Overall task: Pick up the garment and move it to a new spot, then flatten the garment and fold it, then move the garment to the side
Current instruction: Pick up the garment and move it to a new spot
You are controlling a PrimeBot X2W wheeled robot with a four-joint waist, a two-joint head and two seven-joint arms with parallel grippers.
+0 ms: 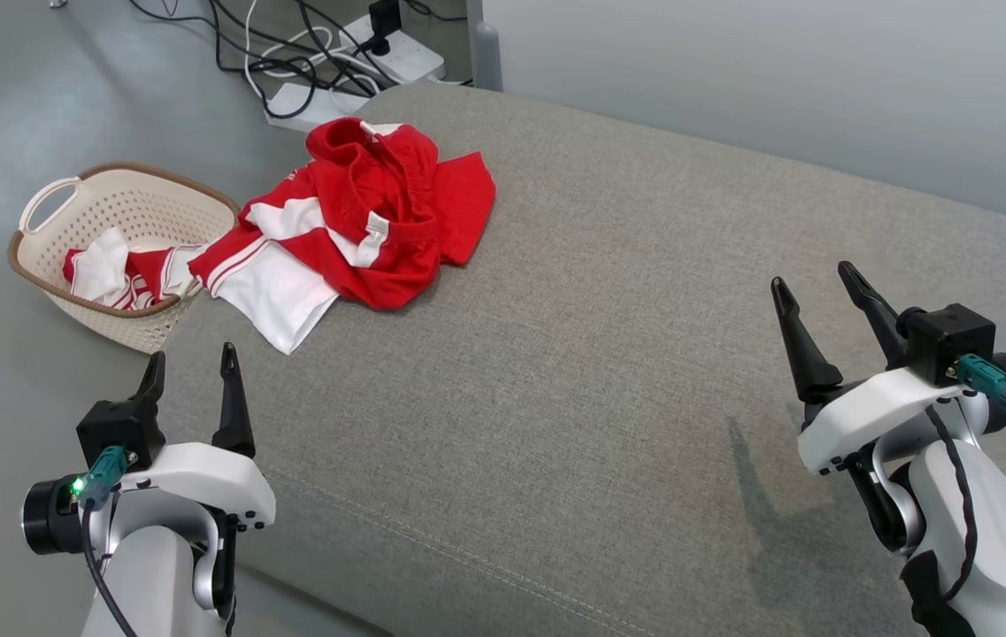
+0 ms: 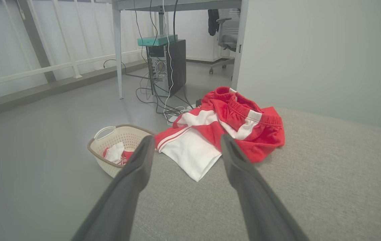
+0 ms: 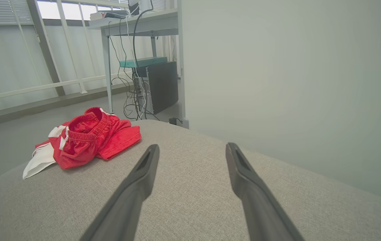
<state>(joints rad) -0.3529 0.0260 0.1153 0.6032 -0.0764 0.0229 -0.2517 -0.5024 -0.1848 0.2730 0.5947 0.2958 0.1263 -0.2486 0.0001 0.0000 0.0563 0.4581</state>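
Observation:
A crumpled red and white garment (image 1: 352,230) lies at the far left end of the grey cushion (image 1: 609,354), one white part hanging toward the edge. It also shows in the left wrist view as a bunched garment (image 2: 224,127) and in the right wrist view as a garment (image 3: 83,140) at the left. My left gripper (image 1: 190,364) stands open near the cushion's front left corner, well short of the cloth. Over the right side my right gripper (image 1: 812,287) is open too, far from the cloth. Nothing is between either pair of fingers.
A beige perforated basket (image 1: 118,248) with red and white cloth inside stands on the floor left of the cushion. Cables and a power strip (image 1: 379,53) lie on the floor behind. A pale wall (image 1: 777,80) runs along the cushion's far side. A desk and computer tower (image 2: 167,63) stand beyond.

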